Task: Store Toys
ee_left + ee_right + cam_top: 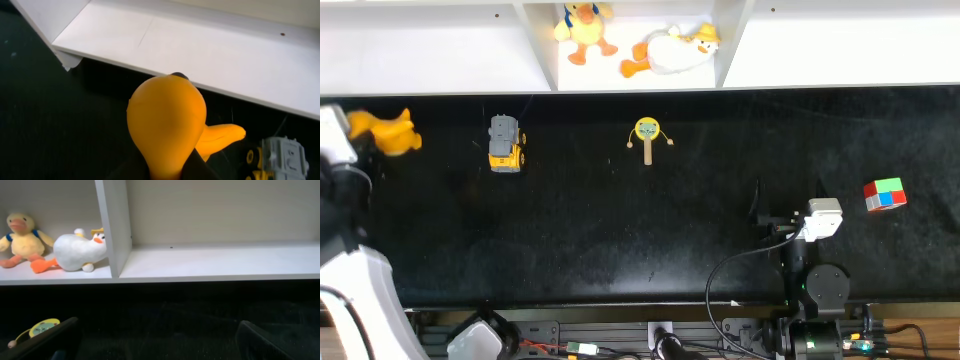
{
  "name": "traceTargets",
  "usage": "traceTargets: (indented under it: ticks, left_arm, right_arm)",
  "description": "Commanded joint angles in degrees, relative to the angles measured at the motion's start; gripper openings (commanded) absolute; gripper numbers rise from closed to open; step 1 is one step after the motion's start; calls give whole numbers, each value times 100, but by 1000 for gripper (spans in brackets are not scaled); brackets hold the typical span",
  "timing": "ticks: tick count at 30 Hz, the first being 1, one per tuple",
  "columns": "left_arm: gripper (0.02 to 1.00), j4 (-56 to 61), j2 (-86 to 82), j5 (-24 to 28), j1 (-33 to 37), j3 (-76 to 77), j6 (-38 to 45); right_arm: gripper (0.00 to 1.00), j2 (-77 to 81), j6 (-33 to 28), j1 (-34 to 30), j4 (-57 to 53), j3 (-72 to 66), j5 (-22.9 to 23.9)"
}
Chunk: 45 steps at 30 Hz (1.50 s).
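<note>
An orange toy is grasped between the fingers of the left gripper at the far left of the dark surface, close in front of the white shelf. A yellow and grey truck, a small rattle and, well apart at the right, a coloured cube are seen lying on the surface. The right gripper is held with its fingers spread wide, nothing between them. A yellow plush duck and a white plush duck are stored in the shelf's middle compartment.
</note>
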Motion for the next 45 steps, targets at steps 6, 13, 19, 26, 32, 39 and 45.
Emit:
traceTargets:
  ticks: [6,13,19,26,32,39,45]
  left_arm:
    - [102,-44,1298,-1005,-662,1456,-546]
    - [97,-59,2033,-1276,-931,2260,-549]
    - [80,9,2575,-1342,-990,2771,-546]
    - [80,70,2994,-1338,-1025,2994,-525]
    - [91,221,3246,-1338,-1106,3001,-527]
    - [95,330,3451,-1340,-1193,3001,-527]
    - [97,385,3523,-1342,-1248,3001,-522]
  right_arm:
    - [996,-39,26,-24,26,-76,-24]
    - [996,-39,26,-24,26,-76,-24]
    - [993,-39,26,-24,26,-76,-24]
    - [996,-39,26,-24,26,-76,-24]
    - [996,-39,26,-24,26,-76,-24]
    - [996,-39,26,-24,26,-76,-24]
    - [996,-39,26,-24,26,-76,-24]
